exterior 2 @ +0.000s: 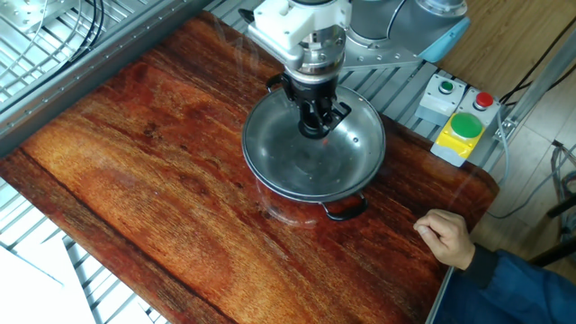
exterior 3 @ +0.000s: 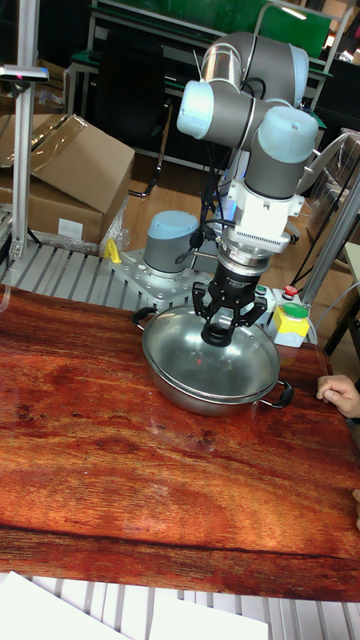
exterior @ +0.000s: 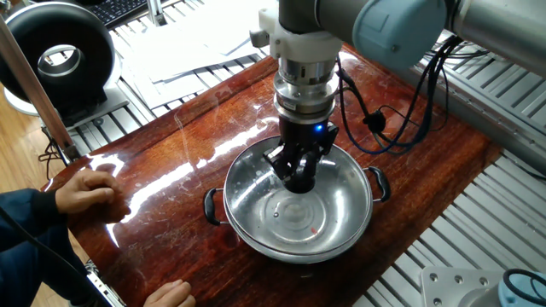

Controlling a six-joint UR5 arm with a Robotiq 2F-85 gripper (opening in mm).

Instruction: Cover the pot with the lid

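Sitting on the pot (exterior: 294, 223), near the back edge of the wooden counter (exterior 2: 135, 180), the lid (exterior 3: 212, 357) looks flat and in place. The gripper (exterior: 298, 175) is right over the middle, with its jaws closed around the little black knob (exterior 2: 317, 126). The lid is clear glass with a thin metal rim, so it is probably hard, a bit heavy, slippery and easy to break. The knob is the best place to hold it.

The gripper (exterior: 298, 177) hides the lid's (exterior 2: 346, 153) knob.
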